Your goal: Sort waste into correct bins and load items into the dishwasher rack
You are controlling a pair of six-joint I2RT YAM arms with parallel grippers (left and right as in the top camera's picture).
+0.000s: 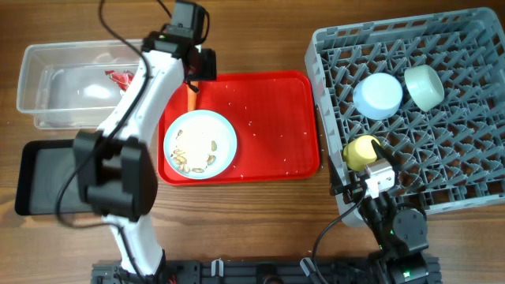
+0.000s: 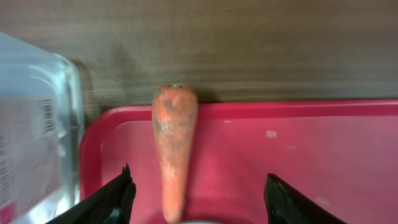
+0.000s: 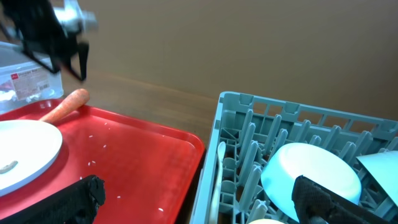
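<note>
Wood table (image 2: 261, 43), tub (image 2: 59, 81) label (image 2: 28, 143) unreadable, carrot (image 2: 174, 149) on red tray (image 2: 311, 162) — left claw (image 2: 199, 193), right claw (image 3: 199, 196) open, empty.

wood table (image 1: 264, 225) w/ clear tub (image 1: 28, 87), black tray (image 1: 43, 177), red tray (image 1: 276, 110), rack (image 1: 450, 150).

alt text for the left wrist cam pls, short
An orange carrot lies in the corner of a red tray, thick end on the rim, untouched between the open fingers of the left gripper. A clear tub stands beside the tray on a wooden table.
</note>
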